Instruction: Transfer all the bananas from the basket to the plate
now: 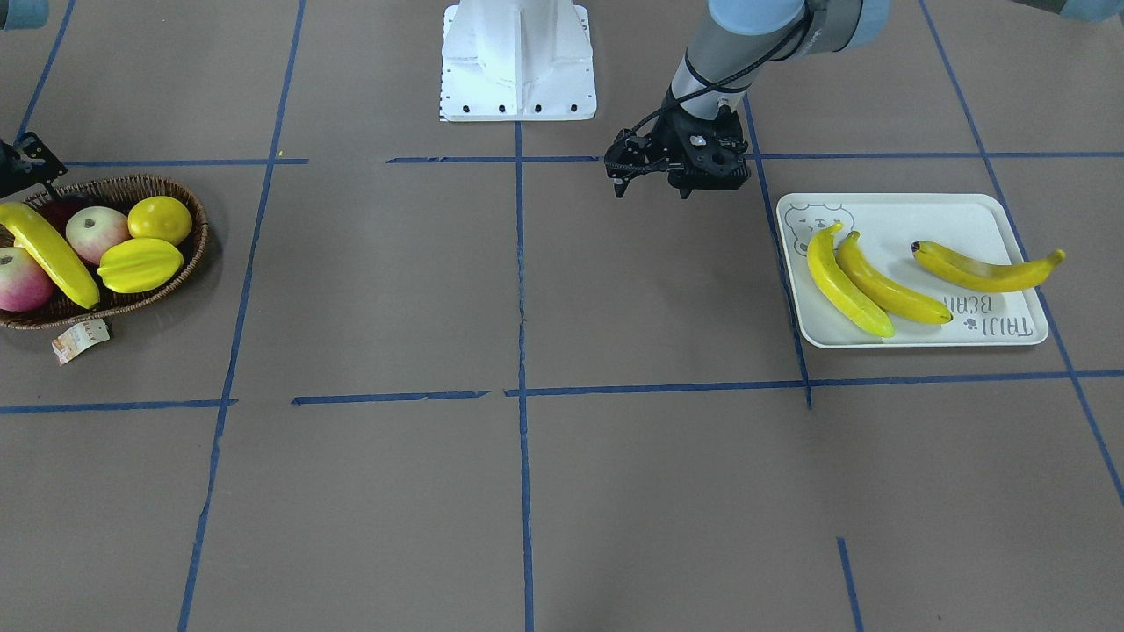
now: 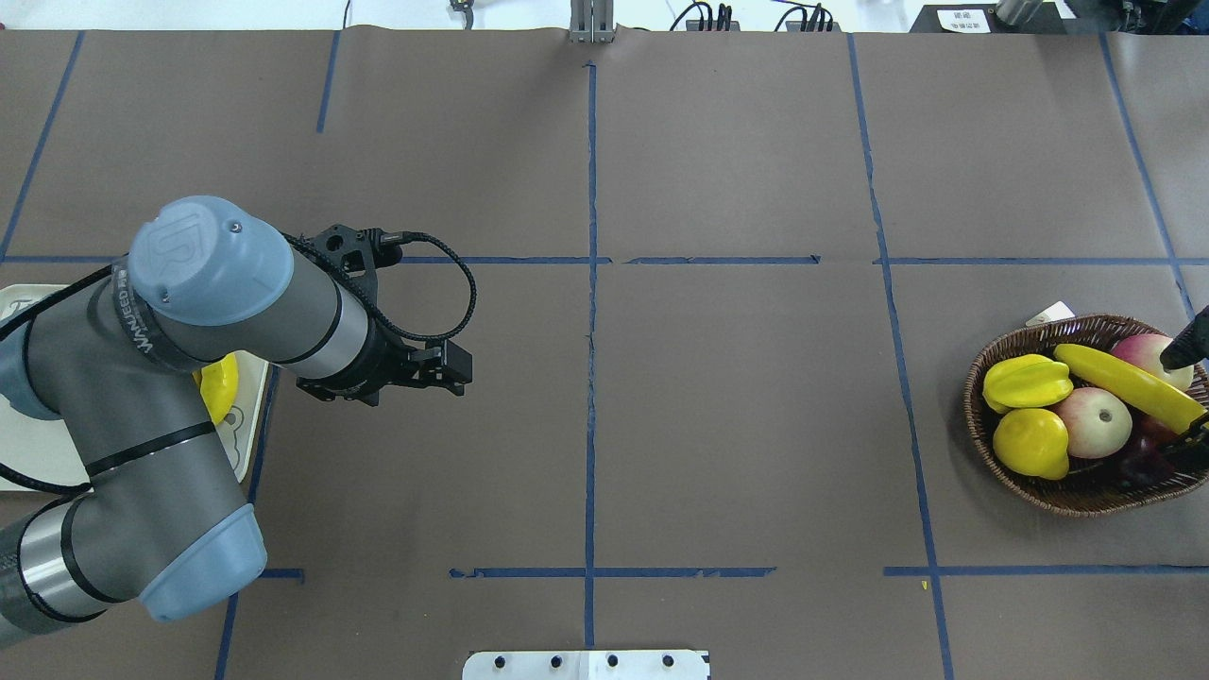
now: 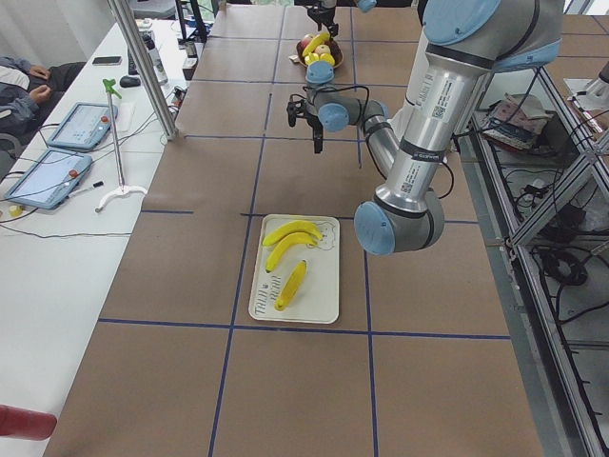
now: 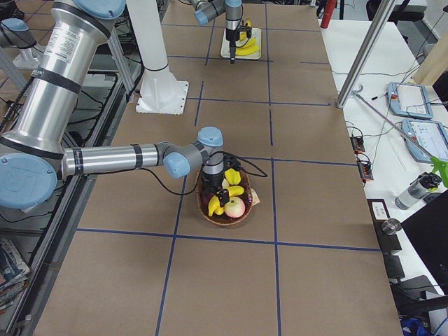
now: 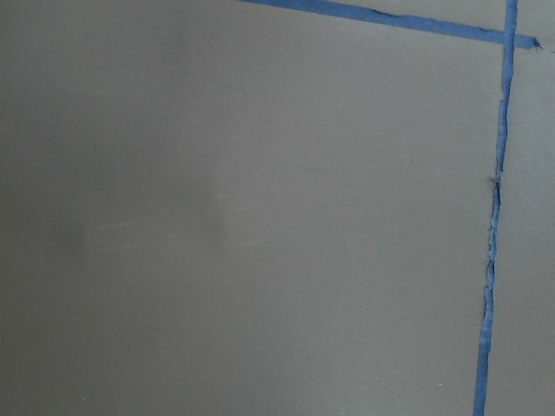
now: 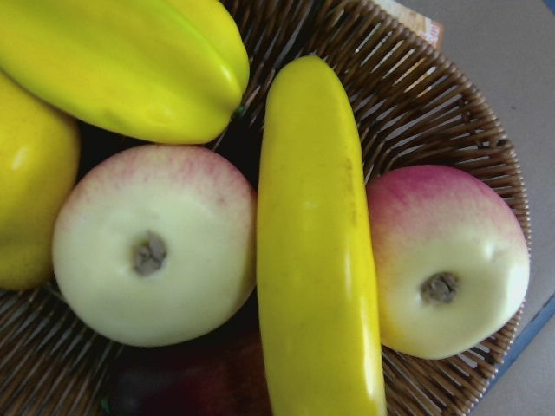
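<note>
One banana (image 1: 53, 254) lies slantwise in the wicker basket (image 1: 200, 237), across two apples; the right wrist view shows this banana (image 6: 316, 251) close below. My right gripper (image 2: 1188, 378) hangs over the basket's (image 2: 982, 397) outer end, open, with a dark finger on each side of the banana (image 2: 1129, 387). Three bananas (image 1: 847, 281) (image 1: 887, 281) (image 1: 983, 270) rest on the cream plate (image 1: 913, 211). My left gripper (image 1: 652, 186) hovers open and empty over bare table beside the plate. In the overhead view the left arm hides most of the plate (image 2: 247, 444).
The basket also holds two apples (image 1: 97, 233), a lemon (image 1: 160, 219), a starfruit (image 1: 140, 265) and a dark fruit. A paper tag (image 1: 81, 341) lies at its rim. The robot's white base (image 1: 518, 61) stands mid-table. Blue tape lines cross the brown surface.
</note>
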Robot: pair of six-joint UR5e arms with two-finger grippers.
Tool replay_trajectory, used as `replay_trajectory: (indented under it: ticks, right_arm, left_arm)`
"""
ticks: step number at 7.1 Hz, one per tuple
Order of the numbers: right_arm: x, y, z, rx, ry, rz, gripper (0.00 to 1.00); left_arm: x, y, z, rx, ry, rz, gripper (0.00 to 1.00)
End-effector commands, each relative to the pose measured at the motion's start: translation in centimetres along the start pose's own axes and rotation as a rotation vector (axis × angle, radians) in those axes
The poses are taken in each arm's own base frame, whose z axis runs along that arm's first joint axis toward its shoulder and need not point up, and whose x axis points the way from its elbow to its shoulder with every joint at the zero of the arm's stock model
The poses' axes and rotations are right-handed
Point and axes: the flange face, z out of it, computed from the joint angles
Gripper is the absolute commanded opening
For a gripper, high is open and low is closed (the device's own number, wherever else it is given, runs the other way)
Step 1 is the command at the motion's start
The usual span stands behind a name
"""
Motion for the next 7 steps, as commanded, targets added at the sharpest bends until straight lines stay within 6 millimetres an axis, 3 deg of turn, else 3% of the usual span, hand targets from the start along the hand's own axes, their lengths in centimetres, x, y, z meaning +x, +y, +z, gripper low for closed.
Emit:
replay_trajectory:
  ticks: [1,5,7]
  right_arm:
    - [-0.3,-0.1,0.6,-0.011,-0.003,-0.010,0.78]
    - [-0.4,-0.8,1.1,-0.010,0.000,-0.030,0.25]
    - [0.3,-0.9,-0.9,0.029,-0.002,-0.005,0.13]
  left_arm:
    - [-0.1,0.0,0.0,0.000,-0.001,0.000,1.00]
    - [-0.1,0.0,0.1,0.000,-0.002,-0.001,1.00]
    - [-0.1,0.0,0.1,0.000,-0.002,-0.001,1.00]
